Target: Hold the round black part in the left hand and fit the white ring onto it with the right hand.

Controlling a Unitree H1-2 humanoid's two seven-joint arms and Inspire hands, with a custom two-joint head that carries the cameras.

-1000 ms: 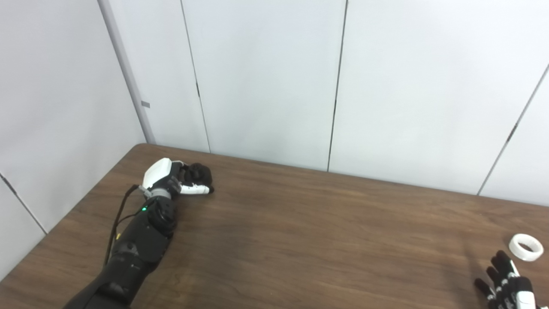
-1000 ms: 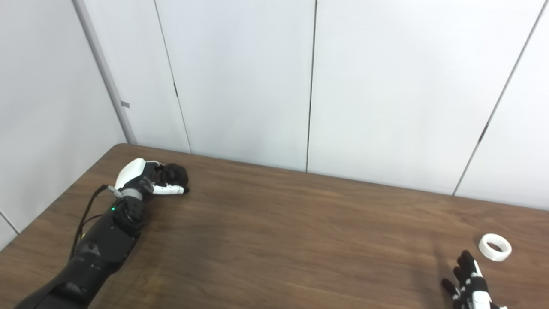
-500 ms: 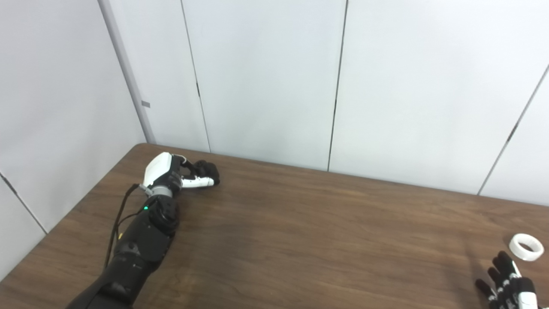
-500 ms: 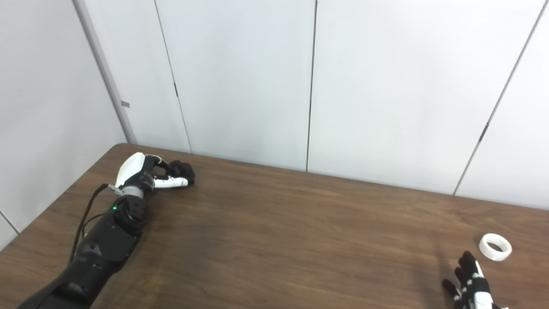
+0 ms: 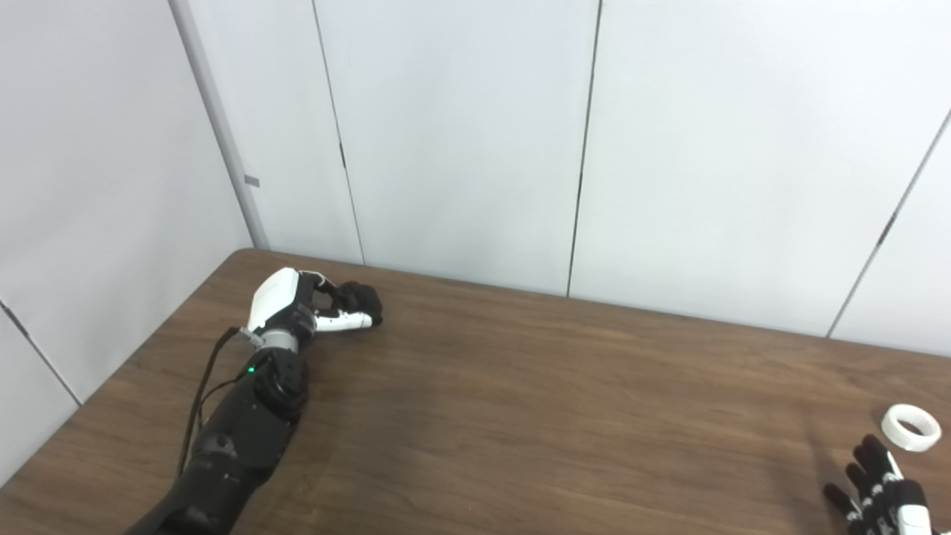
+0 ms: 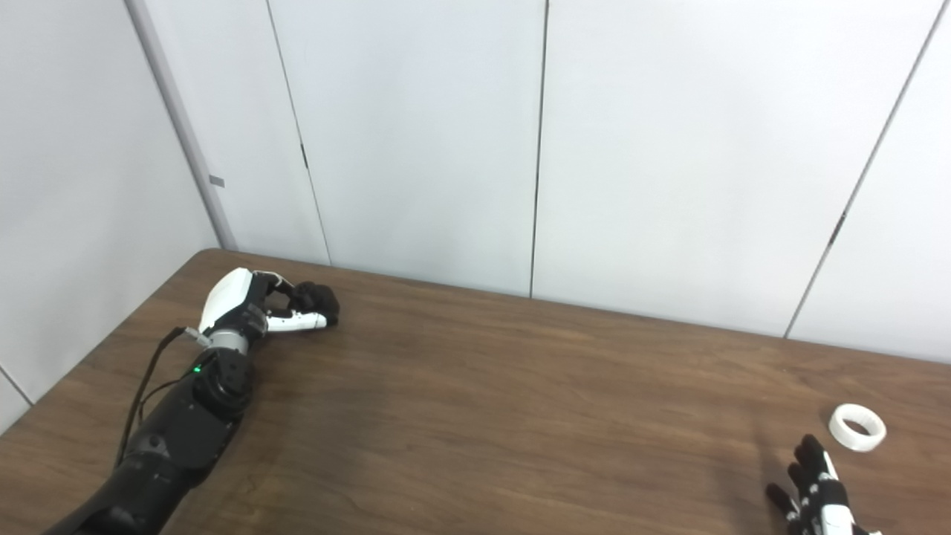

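The round black part [image 5: 362,299] sits near the far left corner of the table [image 5: 520,416], enclosed by the left hand [image 5: 304,308], whose dark fingers curl over it from above while the white thumb [image 5: 343,322] lies along its near side; whether the part is lifted off the wood or resting on it cannot be told. The left arm [image 5: 245,423] reaches in from the lower left edge, stretched diagonally across the tabletop, with a green light showing at the wrist and a black cable [image 5: 204,386] looping along its outer side. Well apart, at the far right of the table, the white ring [image 5: 911,427] lies flat on the wood. Just short of it, the right hand [image 6: 813,490] enters at the bottom right corner, fingers spread apart and pointing up toward the ring without touching it, holding nothing. The right eye view shows more of the table to the right of the ring and a clear gap between it and the fingertips; in the left eye view the ring sits close to the picture's edge. Behind the table stand pale wall panels [image 5: 461,134].
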